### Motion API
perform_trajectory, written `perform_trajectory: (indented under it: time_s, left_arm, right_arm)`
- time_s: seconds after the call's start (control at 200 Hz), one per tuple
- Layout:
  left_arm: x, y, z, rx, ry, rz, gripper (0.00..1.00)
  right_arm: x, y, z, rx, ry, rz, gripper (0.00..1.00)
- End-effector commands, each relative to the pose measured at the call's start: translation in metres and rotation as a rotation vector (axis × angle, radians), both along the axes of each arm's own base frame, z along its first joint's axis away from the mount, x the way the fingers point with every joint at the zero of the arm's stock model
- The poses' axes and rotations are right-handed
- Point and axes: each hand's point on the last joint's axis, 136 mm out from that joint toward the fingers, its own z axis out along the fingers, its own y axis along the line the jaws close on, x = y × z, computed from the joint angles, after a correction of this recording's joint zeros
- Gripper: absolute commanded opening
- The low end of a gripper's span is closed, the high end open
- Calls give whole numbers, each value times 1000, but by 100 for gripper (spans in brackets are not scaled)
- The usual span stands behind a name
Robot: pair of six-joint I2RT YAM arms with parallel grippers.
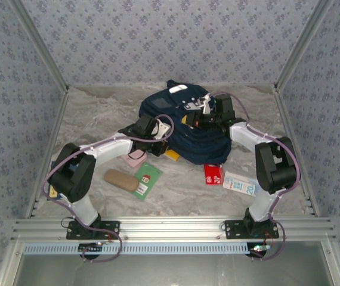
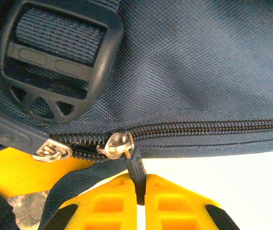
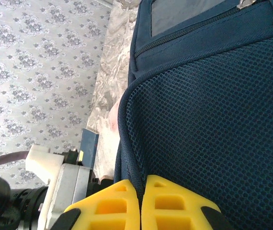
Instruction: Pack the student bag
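Note:
The student bag [image 1: 158, 107], navy blue with a white patch near its top, lies at the back middle of the table. My left gripper [image 1: 161, 130] is at the bag's left edge. In the left wrist view its yellow fingers [image 2: 108, 203] are shut on the black zipper pull [image 2: 137, 165], which hangs from a silver slider [image 2: 117, 145] on the bag's zipper. A second slider [image 2: 52, 151] sits just left of it. My right gripper [image 1: 203, 113] is on top of the bag. Its gripper tips [image 3: 140, 189] pinch the piped edge of the bag's blue mesh panel [image 3: 213, 120].
In front of the bag lie a tan pouch [image 1: 121, 179], a green booklet [image 1: 147, 180], a pink item [image 1: 136, 158], a yellow item [image 1: 172, 154], a red carton [image 1: 213, 174] and a white carton [image 1: 240, 182]. A black strap buckle [image 2: 60, 57] sits above the zipper.

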Motion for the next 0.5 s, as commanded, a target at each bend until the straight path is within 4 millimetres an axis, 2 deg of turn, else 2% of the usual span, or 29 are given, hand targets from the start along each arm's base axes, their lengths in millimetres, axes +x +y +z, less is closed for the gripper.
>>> perform_trajectory:
  time_s: [0.0, 0.15, 0.35, 0.42, 0.45, 0.465, 0.495]
  left_arm:
    - [-38, -24, 12, -52, 62, -110, 8]
    - [-45, -29, 9, -48, 75, -102, 10]
    - [-51, -21, 10, -44, 94, -71, 10]
    - [-55, -18, 9, -18, 124, -79, 11]
    - [-57, -16, 7, -3, 142, -79, 11]
    - [-58, -15, 7, 2, 150, -81, 11]
    - [-59, -14, 6, 12, 172, -81, 11]
  right_arm:
    - [20, -6, 15, -27, -81, -96, 0]
    - [19, -5, 14, -36, -83, -109, 0]
    - [15, -9, 9, -91, -84, -119, 0]
    - [12, -13, 6, -205, -144, -87, 0]
    - [6, -15, -3, -266, -142, -67, 0]
    - [9, -14, 6, -285, -180, -58, 0]
    - [8, -14, 6, -326, -201, -46, 0]
